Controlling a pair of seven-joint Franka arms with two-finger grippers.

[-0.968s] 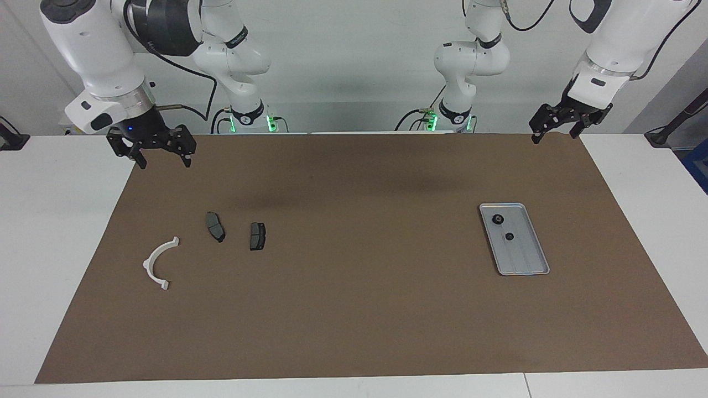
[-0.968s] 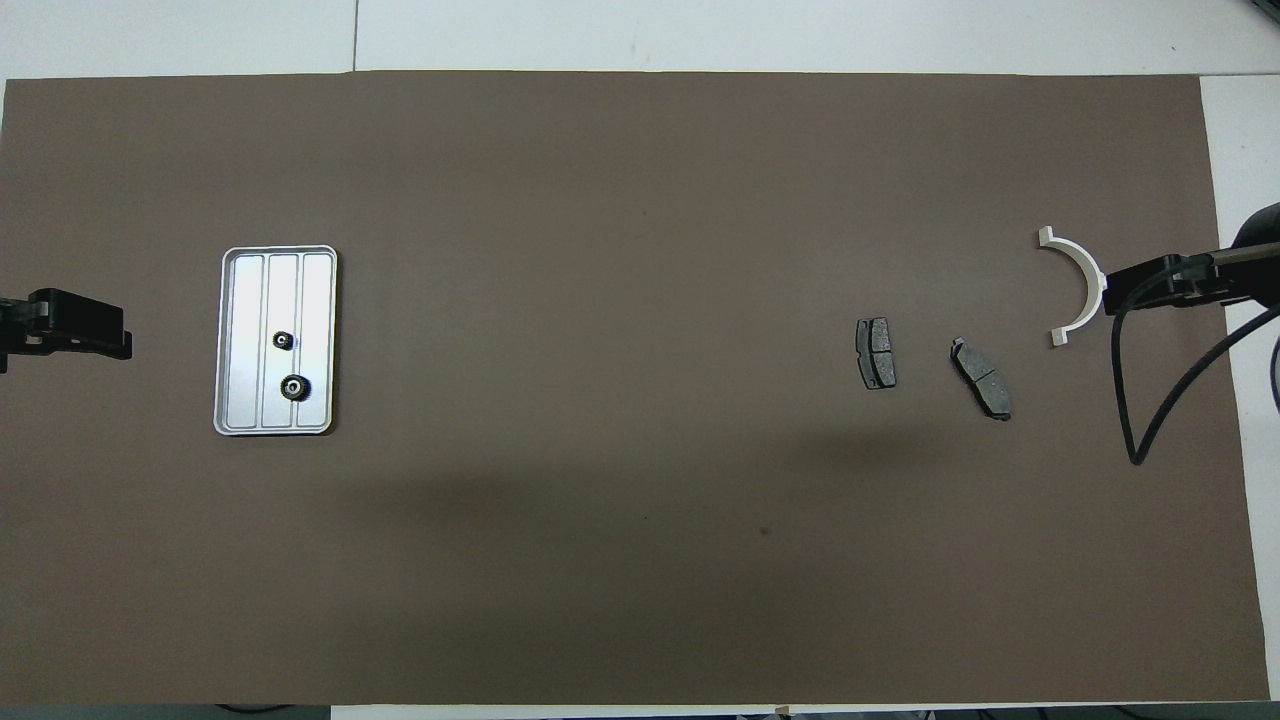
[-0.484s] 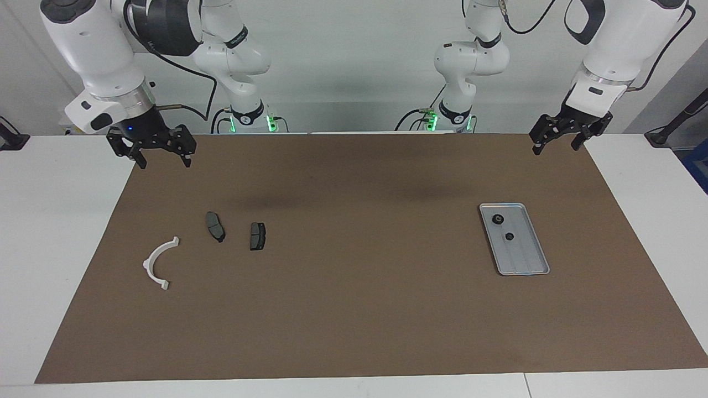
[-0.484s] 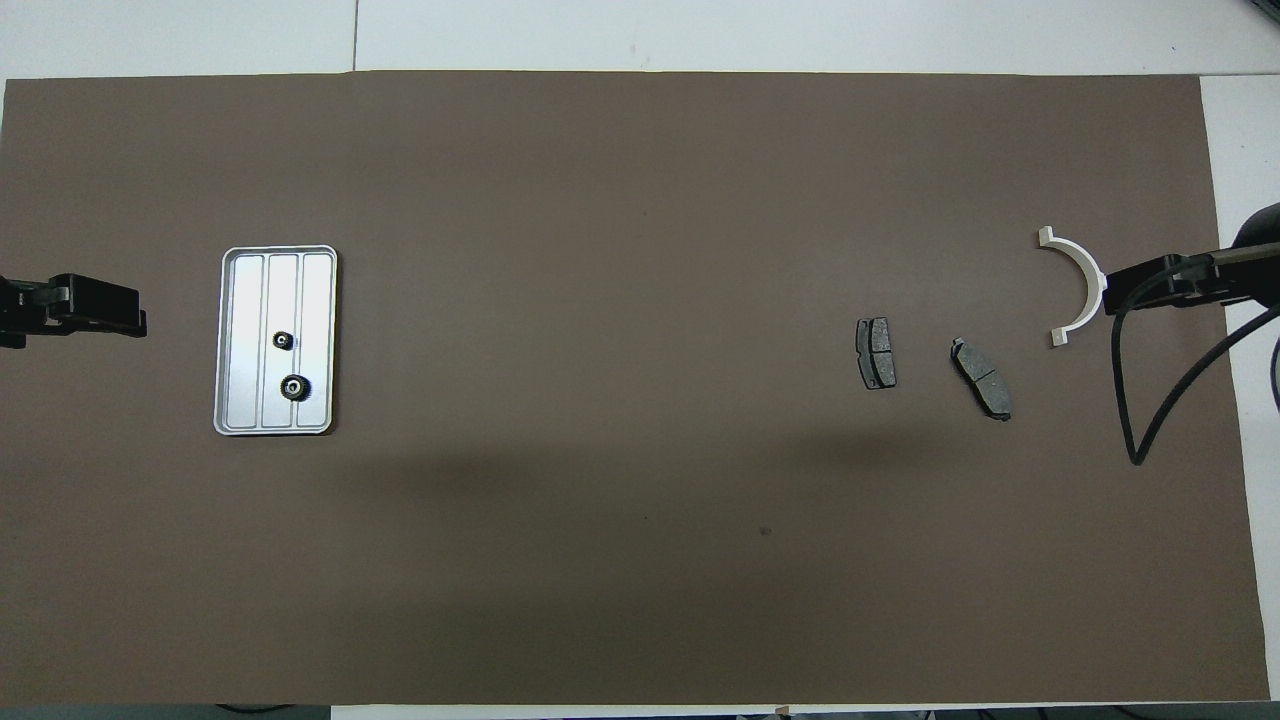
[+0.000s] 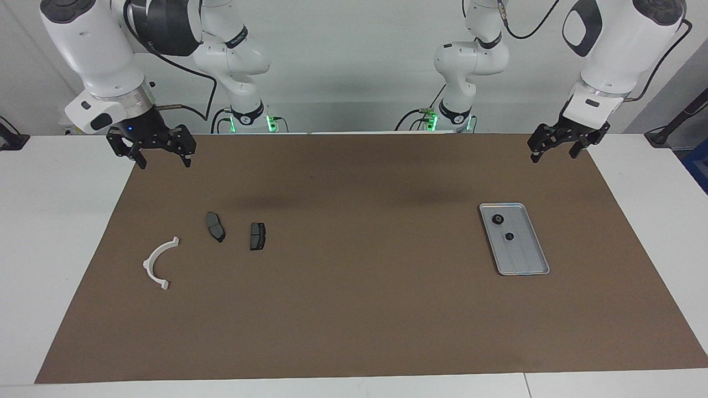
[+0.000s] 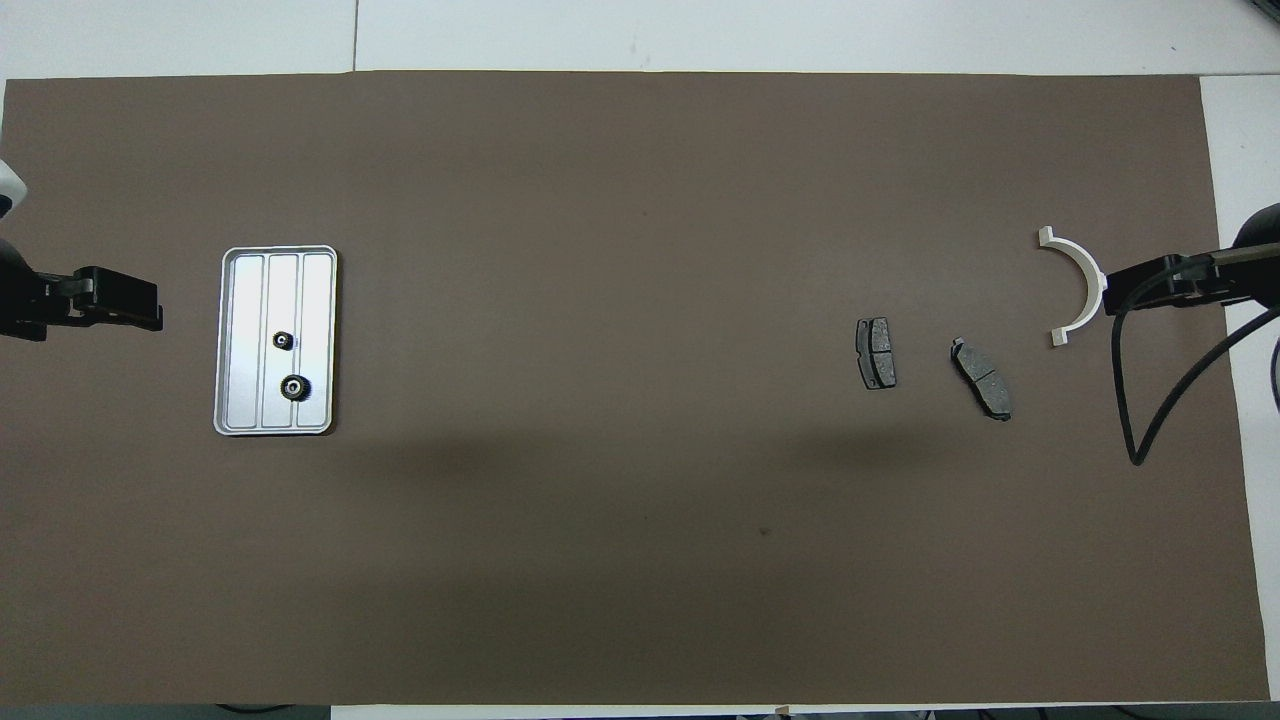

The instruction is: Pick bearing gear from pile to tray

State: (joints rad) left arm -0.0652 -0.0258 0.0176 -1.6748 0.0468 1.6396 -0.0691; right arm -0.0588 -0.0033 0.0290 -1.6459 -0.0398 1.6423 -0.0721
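Note:
The silver tray (image 5: 528, 260) lies on the brown mat toward the left arm's end and also shows in the overhead view (image 6: 250, 340). Two small black round gears (image 5: 497, 219) (image 5: 509, 236) lie in it. The pile sits toward the right arm's end: a white half-ring (image 5: 157, 265) and two dark brake pads (image 5: 215, 226) (image 5: 257, 235). No black round piece shows among them. My left gripper (image 5: 554, 152) is open and empty, raised over the mat's edge by the tray. My right gripper (image 5: 165, 157) is open and empty, raised over the mat's corner by the pile.
The brown mat (image 5: 354, 309) covers most of the white table. The right arm's black cable (image 6: 1135, 400) hangs in a loop over the mat's end beside the half-ring (image 6: 1075, 285).
My left gripper has shifted a little toward the tray and turned slightly. The right arm, the tray and the pile have not moved.

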